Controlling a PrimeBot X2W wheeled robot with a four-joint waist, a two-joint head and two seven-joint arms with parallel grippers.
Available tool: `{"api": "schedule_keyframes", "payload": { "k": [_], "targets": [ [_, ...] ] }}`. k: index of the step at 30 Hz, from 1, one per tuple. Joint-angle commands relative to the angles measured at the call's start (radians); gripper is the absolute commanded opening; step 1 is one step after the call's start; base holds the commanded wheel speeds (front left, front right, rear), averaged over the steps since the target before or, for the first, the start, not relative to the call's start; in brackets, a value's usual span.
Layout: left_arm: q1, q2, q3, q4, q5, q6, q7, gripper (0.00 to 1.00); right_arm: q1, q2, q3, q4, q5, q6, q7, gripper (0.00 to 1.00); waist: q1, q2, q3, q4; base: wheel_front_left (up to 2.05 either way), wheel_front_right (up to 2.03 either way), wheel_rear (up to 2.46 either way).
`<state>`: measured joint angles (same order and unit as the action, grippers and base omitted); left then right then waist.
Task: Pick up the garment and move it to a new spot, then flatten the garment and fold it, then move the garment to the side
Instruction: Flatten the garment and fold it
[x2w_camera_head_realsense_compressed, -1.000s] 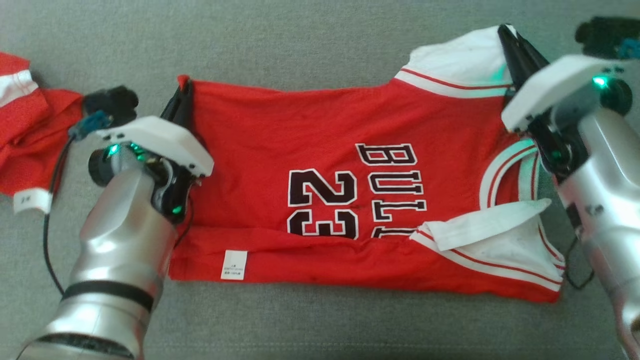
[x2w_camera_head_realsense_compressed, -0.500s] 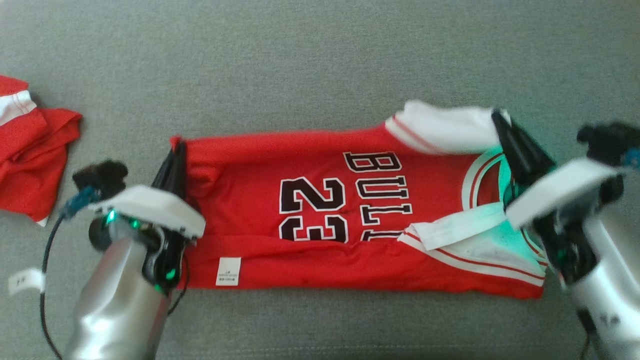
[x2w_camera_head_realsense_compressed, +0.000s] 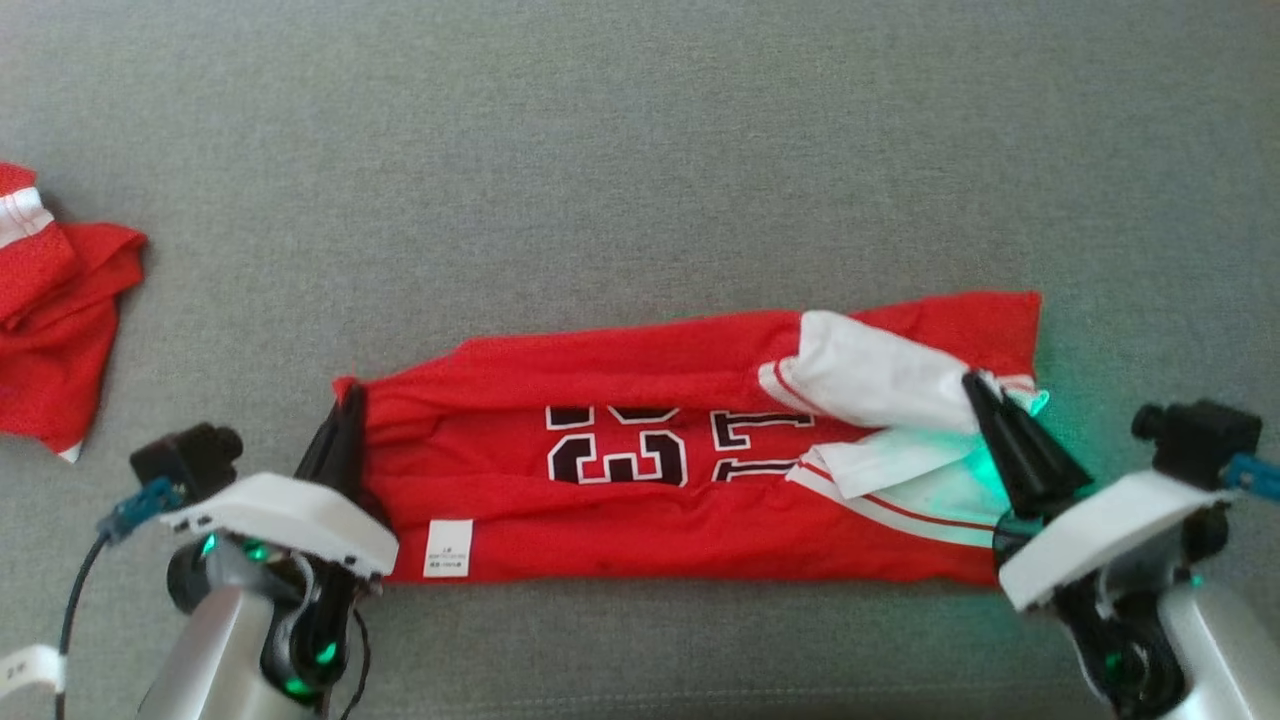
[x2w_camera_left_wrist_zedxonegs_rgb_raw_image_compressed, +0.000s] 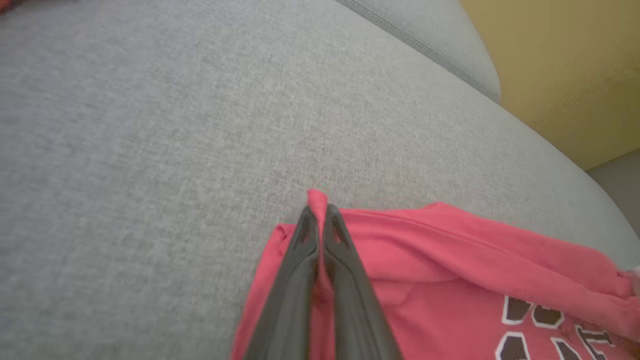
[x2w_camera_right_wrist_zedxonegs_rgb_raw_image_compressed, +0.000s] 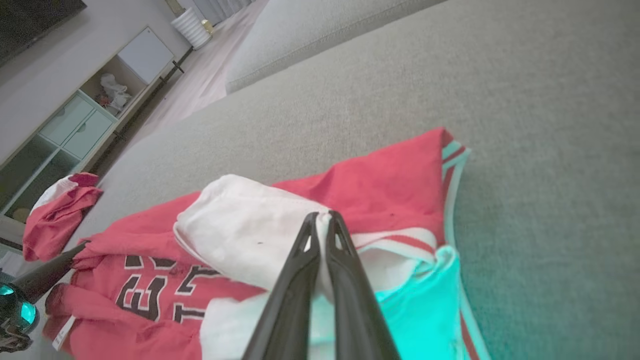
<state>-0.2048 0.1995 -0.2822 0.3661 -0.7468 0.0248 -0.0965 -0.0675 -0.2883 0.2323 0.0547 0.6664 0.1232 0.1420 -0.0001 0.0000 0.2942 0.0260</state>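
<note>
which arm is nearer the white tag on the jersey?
Left. The left arm has its jaws shut on the jersey hem corner, just beside the tag; the right arm grips the white fabric at the opposite end.

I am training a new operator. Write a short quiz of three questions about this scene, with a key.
1. True or false: the left pincer is shut on a corner of the red basketball jersey with black lettering.
2. What does the right pincer grip? A) a white part of the jersey; B) a paper cup; C) nothing.
3. Fill in: in the head view, the crumpled red garment lies on the grey fabric cushion to the jersey's ____.
Key: 1 true; 2 A; 3 left.
</note>
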Motion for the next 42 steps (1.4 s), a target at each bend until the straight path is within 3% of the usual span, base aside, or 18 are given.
{"api": "schedule_keyframes", "payload": {
  "k": [1, 3, 4, 5, 6, 15, 26, 32, 42],
  "targets": [
    [-0.001, 0.033, 0.04, -0.036, -0.005, 0.007, 0.0, 0.0, 0.015, -0.007, 0.001, -0.039, -0.01, 0.008, 0.01, 0.0, 0.0001, 0.0, -0.001, 0.0, 0.0, 0.0, 0.0],
    [0.021, 0.038, 0.042, -0.052, -0.003, 0.024, 0.004, 0.02, 0.042, 0.006, -0.007, -0.053, -0.022, 0.008, 0.024, 0.0, 0.0001, 0.0, -0.002, -0.001, 0.0, 0.0, 0.0],
    [0.03, 0.038, 0.045, -0.059, -0.004, 0.032, 0.003, 0.47, 0.056, 0.013, -0.014, -0.056, -0.026, 0.008, 0.031, 0.19, 0.0001, 0.0, -0.004, -0.001, 0.0, 0.0, 0.0],
    [0.038, 0.039, 0.048, -0.065, -0.003, 0.04, 0.001, 0.82, 0.069, 0.016, -0.019, -0.058, -0.037, 0.008, 0.041, 0.69, 0.0001, 0.0, -0.005, -0.001, 0.0, 0.0, 0.0],
    [0.045, 0.042, 0.049, -0.07, 0.002, 0.048, -0.002, 1.0, 0.08, 0.022, -0.027, -0.062, -0.044, 0.008, 0.047, 1.0, 0.0001, 0.0, -0.007, -0.001, 0.0, 0.0, 0.0],
    [0.117, 0.073, 0.05, -0.115, 0.081, 0.123, -0.079, 1.0, 0.165, 0.038, -0.051, -0.125, -0.158, 0.008, 0.061, 1.0, 0.0001, 0.0, -0.046, -0.007, 0.0, 0.0, 0.0],
    [0.197, 0.078, 0.034, -0.347, 0.26, 0.24, -0.157, 1.0, 0.158, 0.112, -0.151, -0.264, -0.327, 0.008, -0.087, 1.0, 0.0001, 0.0, -0.11, -0.015, 0.0, 0.0, 0.0],
    [0.218, 0.076, 0.0, -0.442, 0.322, 0.257, -0.16, 1.0, 0.145, 0.141, -0.179, -0.293, -0.41, 0.008, -0.115, 1.0, 0.0001, 0.0, -0.158, -0.017, 0.0, 0.0, 0.0],
    [0.242, 0.077, -0.049, -0.454, 0.348, 0.268, -0.131, 1.0, 0.177, 0.151, -0.17, -0.27, -0.433, 0.008, -0.099, 1.0, 0.0001, 0.0, -0.186, -0.019, 0.0, 0.0, 0.0]
  ]
}}
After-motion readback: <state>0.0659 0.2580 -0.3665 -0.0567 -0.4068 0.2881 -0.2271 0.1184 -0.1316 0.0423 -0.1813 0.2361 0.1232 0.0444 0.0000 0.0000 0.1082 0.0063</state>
